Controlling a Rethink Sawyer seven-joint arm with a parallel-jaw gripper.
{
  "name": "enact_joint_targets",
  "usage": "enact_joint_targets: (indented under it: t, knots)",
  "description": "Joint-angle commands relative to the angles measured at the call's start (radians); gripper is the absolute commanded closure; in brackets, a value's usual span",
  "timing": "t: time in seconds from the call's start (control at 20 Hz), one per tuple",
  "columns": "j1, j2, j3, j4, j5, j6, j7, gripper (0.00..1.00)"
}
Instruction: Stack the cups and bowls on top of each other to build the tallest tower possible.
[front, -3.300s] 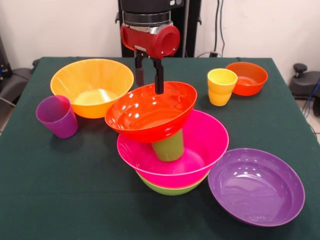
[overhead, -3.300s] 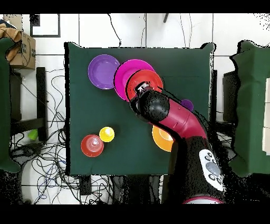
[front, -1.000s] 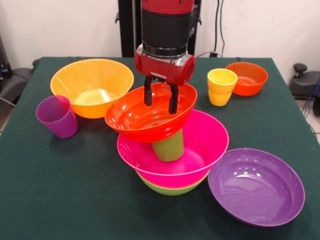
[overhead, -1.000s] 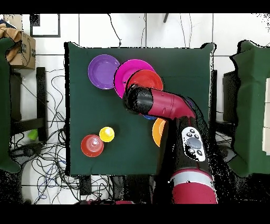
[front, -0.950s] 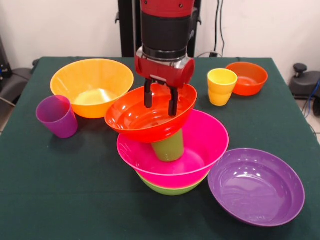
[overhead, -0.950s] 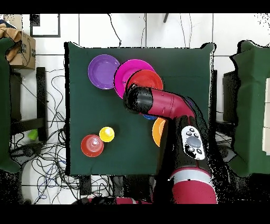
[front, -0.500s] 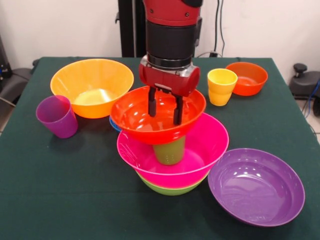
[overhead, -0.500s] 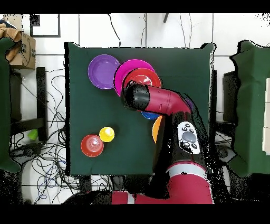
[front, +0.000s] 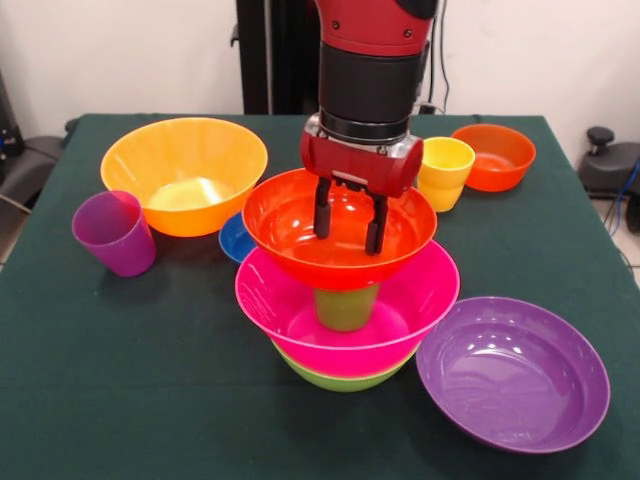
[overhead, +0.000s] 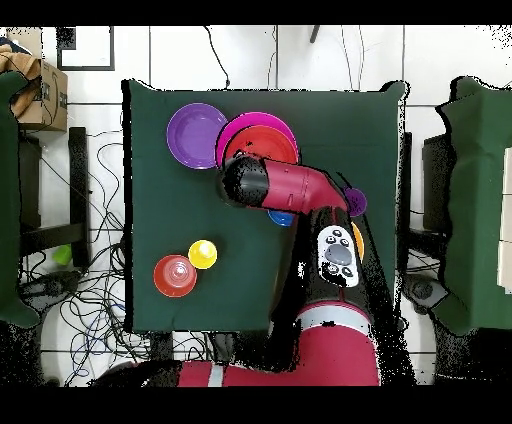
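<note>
The tower stands mid-table: a lime green bowl (front: 340, 378) at the bottom, a pink bowl (front: 405, 318) in it, a green cup (front: 345, 308) upright inside that, and a red-orange bowl (front: 295, 250) resting on the cup. My gripper (front: 348, 218) reaches down into the red-orange bowl, open, its fingertips (front: 322, 222) near the bowl's inner floor with nothing between them. A yellow cup (front: 447, 170) and a small red-orange bowl (front: 497, 155) sit at the back right. From overhead my arm covers most of the red-orange bowl (overhead: 262, 143).
A large orange bowl (front: 183, 170), a purple cup (front: 113, 232) and a small blue bowl (front: 234, 240) lie left of the tower. A purple bowl (front: 512, 372) sits at the front right, close to the pink bowl. Overhead, the yellow cup (overhead: 203, 253) neighbours the small red-orange bowl (overhead: 175, 275).
My gripper moved right in the front view with its fingers inside the red-orange bowl. The bowl slid right with it, sits more centred over the green cup, and has uncovered the blue bowl.
</note>
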Motion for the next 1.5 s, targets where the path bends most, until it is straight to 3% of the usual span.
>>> enact_joint_targets:
  t: [0.05, 0.45, 0.85, 1.5]
  knots:
    - [0.061, 0.066, 0.027, -0.025, 0.030, -0.041, 0.161, 0.00]
    - [0.079, 0.076, 0.009, -0.045, 0.053, -0.011, 0.152, 0.00]
    - [0.066, -0.038, 0.001, 0.005, 0.079, 0.124, 0.114, 0.00]
    - [0.052, -0.051, 0.006, 0.009, 0.085, 0.140, 0.085, 0.00]
